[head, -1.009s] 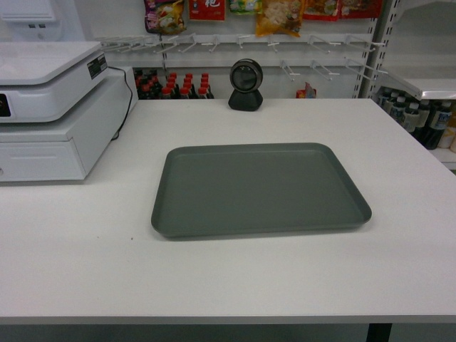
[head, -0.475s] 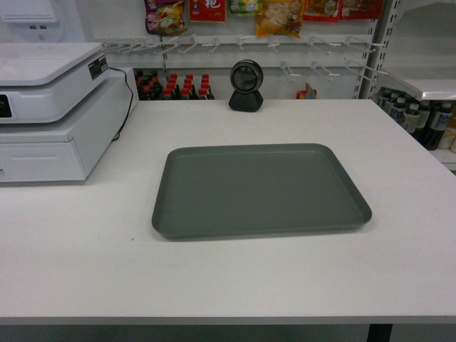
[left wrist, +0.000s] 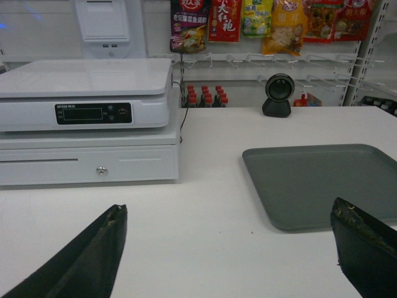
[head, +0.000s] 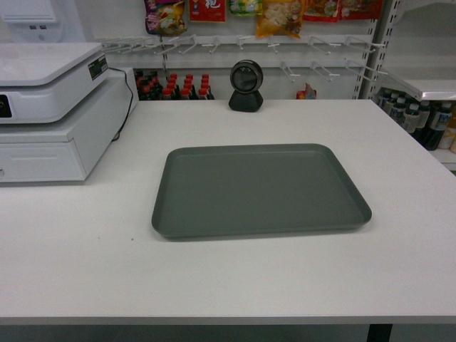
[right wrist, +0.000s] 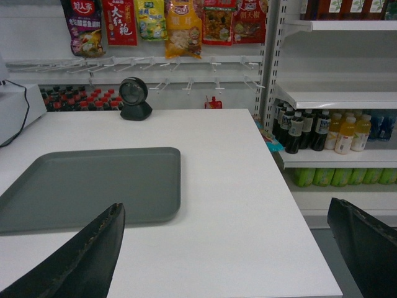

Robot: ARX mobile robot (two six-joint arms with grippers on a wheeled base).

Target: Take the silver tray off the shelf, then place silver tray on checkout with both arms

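The silver tray [head: 260, 189] lies flat on the white checkout [head: 85, 263], about midway across it; it also shows as a grey-green slab in the left wrist view [left wrist: 322, 183] and the right wrist view [right wrist: 87, 186]. My left gripper [left wrist: 229, 214] hovers open over bare counter, its right finger in front of the tray's near left corner. My right gripper [right wrist: 226, 211] is open too, nothing between its fingers, near the tray's right corner and the counter's right edge. Neither gripper appears in the head view. A white shelf [right wrist: 338, 96] stands at the right.
A white cash register [head: 50, 107] sits at the counter's left. A black round scanner [head: 246, 85] stands at the back. Bottles [right wrist: 322, 130] fill the shelves at right, snack bags [head: 281, 14] hang behind. The counter's right edge [right wrist: 291, 205] drops to the floor.
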